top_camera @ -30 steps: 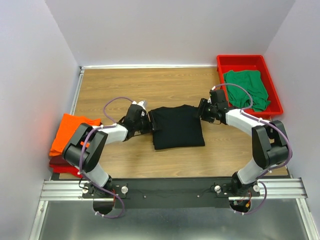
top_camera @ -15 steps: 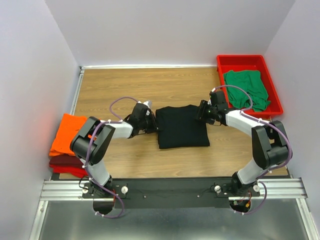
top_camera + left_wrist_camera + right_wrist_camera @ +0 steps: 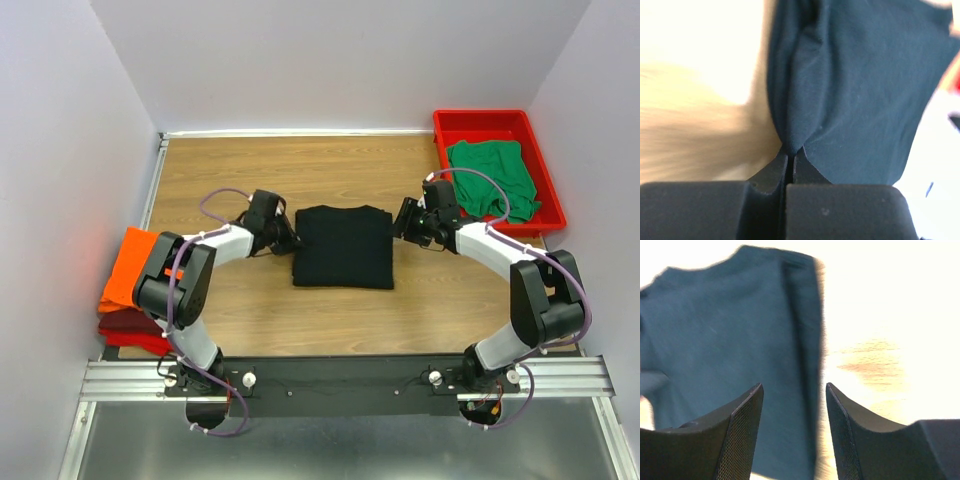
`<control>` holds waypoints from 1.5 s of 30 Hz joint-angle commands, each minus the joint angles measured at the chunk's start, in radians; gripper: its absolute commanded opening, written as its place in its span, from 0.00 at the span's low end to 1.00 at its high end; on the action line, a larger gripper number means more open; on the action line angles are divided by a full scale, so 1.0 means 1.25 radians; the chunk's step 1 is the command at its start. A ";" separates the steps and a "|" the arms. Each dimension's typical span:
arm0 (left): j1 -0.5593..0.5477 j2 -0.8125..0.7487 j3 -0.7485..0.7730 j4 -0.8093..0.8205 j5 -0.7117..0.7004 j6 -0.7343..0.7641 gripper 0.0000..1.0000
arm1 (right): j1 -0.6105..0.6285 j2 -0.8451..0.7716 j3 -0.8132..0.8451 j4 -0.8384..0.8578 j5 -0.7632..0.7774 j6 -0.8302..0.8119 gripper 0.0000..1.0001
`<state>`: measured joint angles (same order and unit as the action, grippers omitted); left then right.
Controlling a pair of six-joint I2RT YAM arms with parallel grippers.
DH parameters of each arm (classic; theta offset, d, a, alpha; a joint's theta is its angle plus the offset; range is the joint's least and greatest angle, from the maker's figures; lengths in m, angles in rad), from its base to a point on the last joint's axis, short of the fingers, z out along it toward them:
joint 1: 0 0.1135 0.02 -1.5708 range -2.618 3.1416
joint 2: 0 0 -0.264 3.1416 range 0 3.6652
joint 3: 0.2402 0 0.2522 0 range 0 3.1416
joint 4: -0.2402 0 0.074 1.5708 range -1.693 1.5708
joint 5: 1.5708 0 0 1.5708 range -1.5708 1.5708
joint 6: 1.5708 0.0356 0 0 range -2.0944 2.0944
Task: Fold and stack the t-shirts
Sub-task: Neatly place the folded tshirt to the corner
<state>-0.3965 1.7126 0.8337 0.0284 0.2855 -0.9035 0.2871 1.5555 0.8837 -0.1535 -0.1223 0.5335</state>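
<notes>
Top external view: black t-shirt [image 3: 342, 245] folded mid-frame, left gripper [image 3: 286, 238] pinching its left edge, right gripper [image 3: 402, 224] spread beside it. Orange t-shirt [image 3: 135, 265] atop dark red t-shirt [image 3: 125, 335] at left; green t-shirt [image 3: 490, 175], upper right, looks unfolded.

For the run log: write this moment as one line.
left gripper: shut on black t-shirt edge | right gripper: open at opposite edge | green t-shirt: in red tray

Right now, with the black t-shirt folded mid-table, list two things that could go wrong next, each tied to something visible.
1. The left gripper is shut on just a pinch at the left edge of the black t-shirt; pulling could drag the fold open.
2. The right gripper stands open at the opposite edge, holding nothing, so that side may trail or bunch if lifted.
</notes>
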 commanded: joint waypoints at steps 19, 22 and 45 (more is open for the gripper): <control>0.287 0.051 0.382 -0.505 -0.246 -0.124 0.00 | 0.018 -0.016 0.027 -0.004 -0.048 0.013 0.60; 0.287 0.039 0.348 -0.504 -0.255 -0.142 0.00 | 0.027 -0.011 0.031 -0.004 -0.047 0.016 0.59; 0.407 0.025 0.571 -0.660 -0.347 -0.189 0.00 | 0.086 0.020 0.081 -0.013 -0.054 0.022 0.59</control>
<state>0.0700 1.7706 1.5169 -0.7227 -0.0841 -1.1046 0.3836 1.5658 0.9508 -0.1558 -0.1692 0.5598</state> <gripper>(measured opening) 0.015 0.595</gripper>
